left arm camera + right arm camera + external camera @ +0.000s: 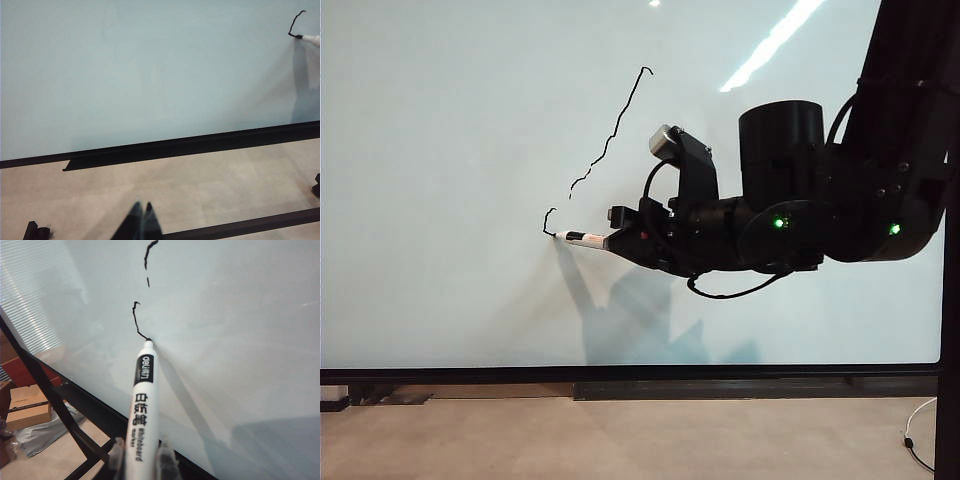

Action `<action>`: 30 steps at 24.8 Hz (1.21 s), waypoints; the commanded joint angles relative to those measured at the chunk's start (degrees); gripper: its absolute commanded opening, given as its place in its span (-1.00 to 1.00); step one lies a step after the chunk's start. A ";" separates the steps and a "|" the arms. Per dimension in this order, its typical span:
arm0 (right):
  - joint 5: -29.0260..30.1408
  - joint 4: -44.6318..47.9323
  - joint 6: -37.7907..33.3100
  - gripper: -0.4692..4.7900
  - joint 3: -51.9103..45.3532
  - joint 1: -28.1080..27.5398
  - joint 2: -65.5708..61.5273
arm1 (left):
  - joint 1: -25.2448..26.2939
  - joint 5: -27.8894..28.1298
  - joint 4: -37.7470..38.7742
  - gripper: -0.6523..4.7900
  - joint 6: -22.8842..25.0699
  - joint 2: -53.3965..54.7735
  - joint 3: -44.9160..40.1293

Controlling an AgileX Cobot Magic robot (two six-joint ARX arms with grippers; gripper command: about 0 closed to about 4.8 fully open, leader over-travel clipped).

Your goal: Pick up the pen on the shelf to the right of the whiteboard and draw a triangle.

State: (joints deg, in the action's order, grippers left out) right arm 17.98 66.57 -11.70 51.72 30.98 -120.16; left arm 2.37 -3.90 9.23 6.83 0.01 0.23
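Right claw (612,241) is clamped on the pen (582,238), tip on the whiteboard (440,150) at the low end of the triangle (615,125), one gapped side so far. Uneven pressure risks more gaps. Right wrist view shows the pen label; left wrist view shows the left claw (141,212) together, idle.

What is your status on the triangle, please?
Right pincer shut on pen, tip on whiteboard. Left pincer shut, idle, low. Triangle: one broken side drawn. Nothing in the way.
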 commanded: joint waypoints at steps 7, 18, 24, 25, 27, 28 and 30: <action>-1.29 1.70 -0.04 -0.84 -0.33 -2.34 0.63 | -0.02 -0.17 0.15 -0.78 0.04 0.00 0.17; -1.07 4.68 0.31 -0.84 -4.90 -5.25 2.69 | -0.02 -0.17 0.15 -0.78 0.04 0.00 0.17; -0.66 4.87 1.01 -0.84 -7.06 -7.34 4.37 | -0.02 -0.15 0.17 -0.78 0.04 0.00 0.17; -0.61 4.92 1.27 -0.84 -7.48 -7.82 4.76 | -0.02 -0.17 0.15 -0.78 0.04 0.00 0.17; 0.00 4.98 1.73 -0.84 -8.94 -9.11 5.99 | -0.02 -0.17 0.17 -0.78 0.04 0.00 0.17; 0.07 5.14 1.86 -0.84 -9.60 -9.97 6.40 | -0.02 -0.17 0.17 -0.78 0.04 0.00 0.17; 0.57 5.44 1.79 -0.84 -10.62 -11.67 6.71 | -0.02 -0.17 0.17 -0.78 0.04 0.00 0.17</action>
State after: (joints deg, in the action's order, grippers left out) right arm 22.55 70.24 -9.78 41.17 20.49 -114.06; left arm 2.37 -3.90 9.23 6.83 0.01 0.23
